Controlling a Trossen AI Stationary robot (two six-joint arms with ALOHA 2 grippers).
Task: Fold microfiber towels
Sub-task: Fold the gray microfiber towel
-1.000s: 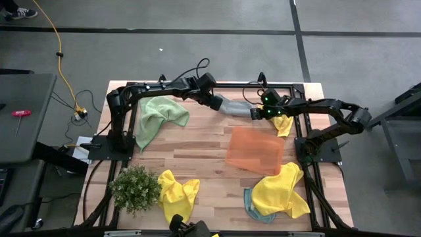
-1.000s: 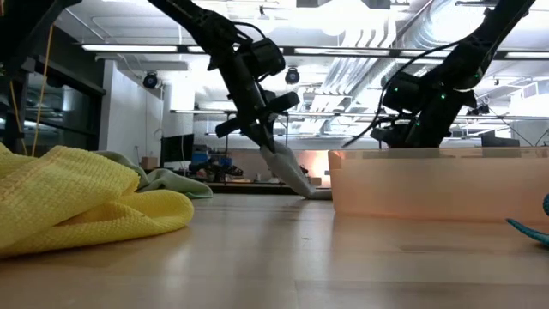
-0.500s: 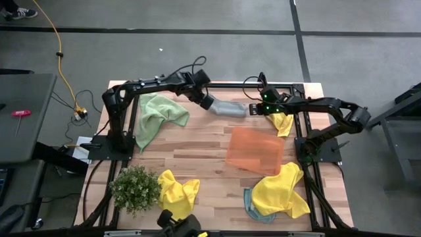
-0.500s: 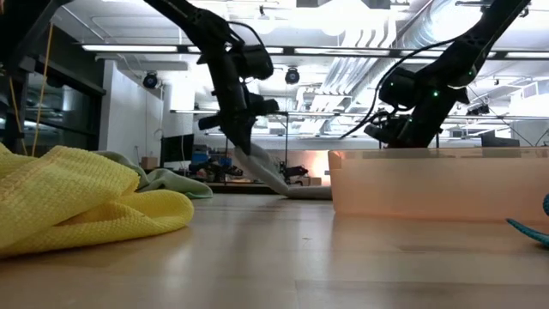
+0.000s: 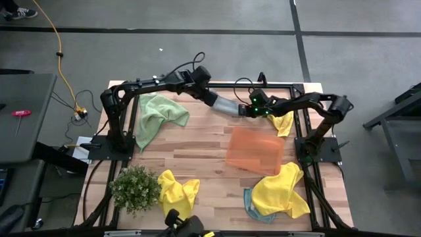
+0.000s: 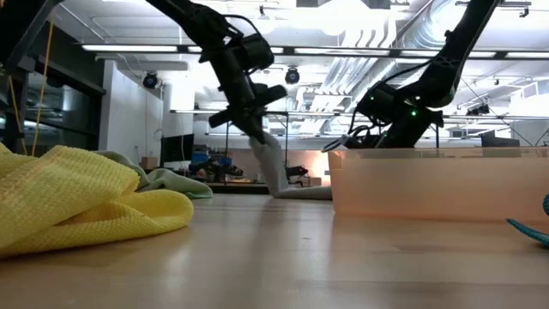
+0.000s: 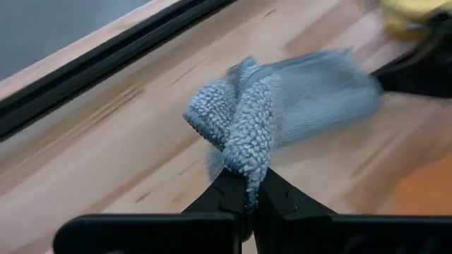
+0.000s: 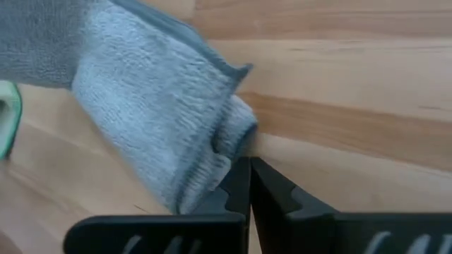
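- Wood-plank table point(image 5: 204, 155): pale butcher-block top, smooth, edged by a black metal frame.
- Orange bin point(image 5: 255, 150): translucent, upright-walled box lying right of centre; in the low view it reads as a pale peach slab point(image 6: 437, 184) with nothing in it.
- Yellow towels: waffle-textured, crumpled; one heap at the front right point(image 5: 279, 191) lying over a teal towel point(image 5: 250, 204), one at the front left point(image 5: 177, 191), a small one at the back right point(image 5: 284, 122).
- Pale green towel point(image 5: 156, 117): soft, rumpled, back left.
- Grey-blue towel point(image 5: 229, 106): fuzzy looped pile, stretched as a narrow band at the table's back centre between both grippers.
- Potted plant point(image 5: 135, 188): small, leafy, front left.
- Left gripper point(image 7: 248, 190): fingers pressed together, pinching a bunched end of the grey-blue towel, lifted off the wood.
- Right gripper point(image 8: 247, 173): fingers pinched on the towel's other, folded corner, low at the table.
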